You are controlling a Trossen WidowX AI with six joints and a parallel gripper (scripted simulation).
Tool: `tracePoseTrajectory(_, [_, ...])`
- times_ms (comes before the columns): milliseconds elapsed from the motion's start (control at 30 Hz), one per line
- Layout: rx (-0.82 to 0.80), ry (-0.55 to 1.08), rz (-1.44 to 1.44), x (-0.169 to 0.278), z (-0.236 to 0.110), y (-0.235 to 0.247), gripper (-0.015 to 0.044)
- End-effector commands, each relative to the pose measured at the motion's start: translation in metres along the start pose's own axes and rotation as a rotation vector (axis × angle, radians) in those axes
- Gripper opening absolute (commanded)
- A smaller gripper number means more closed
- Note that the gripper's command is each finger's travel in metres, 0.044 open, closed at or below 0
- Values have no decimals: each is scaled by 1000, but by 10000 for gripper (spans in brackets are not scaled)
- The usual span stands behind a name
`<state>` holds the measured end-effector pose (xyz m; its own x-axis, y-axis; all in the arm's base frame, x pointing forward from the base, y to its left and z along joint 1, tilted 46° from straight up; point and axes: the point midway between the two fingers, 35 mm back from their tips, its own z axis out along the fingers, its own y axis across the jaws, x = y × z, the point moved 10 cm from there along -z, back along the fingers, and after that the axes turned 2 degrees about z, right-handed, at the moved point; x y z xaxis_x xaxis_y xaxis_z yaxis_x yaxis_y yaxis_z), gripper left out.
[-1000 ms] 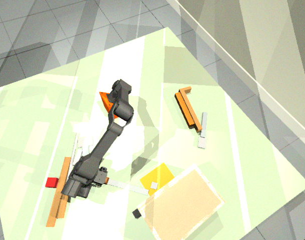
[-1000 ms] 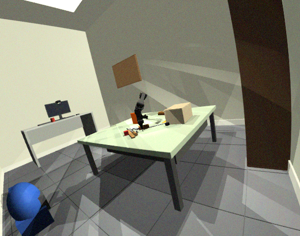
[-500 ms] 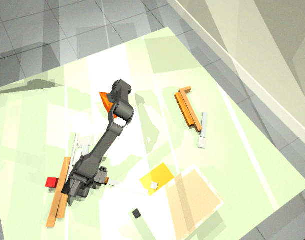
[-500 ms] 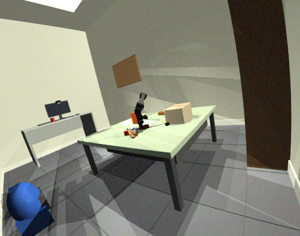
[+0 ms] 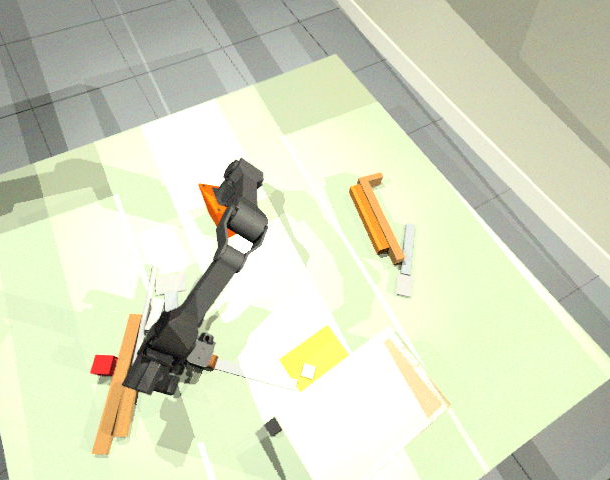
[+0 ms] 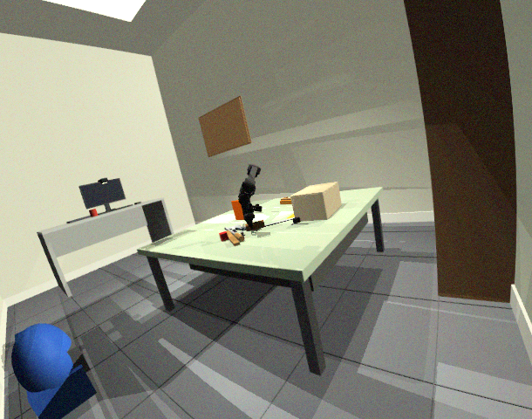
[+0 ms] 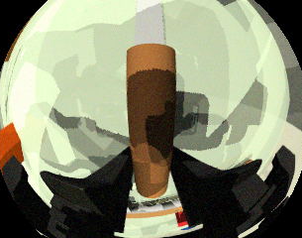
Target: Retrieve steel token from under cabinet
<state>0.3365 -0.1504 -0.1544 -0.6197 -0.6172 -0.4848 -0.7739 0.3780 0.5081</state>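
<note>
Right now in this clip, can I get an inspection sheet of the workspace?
Surface: pale green table, yellow marked area.
Job's things: white square token flat inside the marked area; cabinet behind it.
Clutter: red cube, orange sticks, grey strip, dark block.
Grippers: gripper shut on the wooden handle of a long flat tool.
Cables: nothing seen.
Surroundings: desk with monitor.

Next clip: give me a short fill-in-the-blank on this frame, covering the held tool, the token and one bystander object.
1. The gripper is shut on a tool whose handle is coloured ____.
2. The small pale token lies on the marked area, which is coloured ____.
3. The cube beside the wooden sticks is coloured ____.

Missing words: brown; yellow; red.
</note>
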Motion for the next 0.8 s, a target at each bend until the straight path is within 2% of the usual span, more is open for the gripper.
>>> tracePoseTrajectory(0, [0, 0, 0, -3, 0, 0, 0])
tracePoseTrajectory(767, [-5, -6, 7, -53, 0, 0, 0])
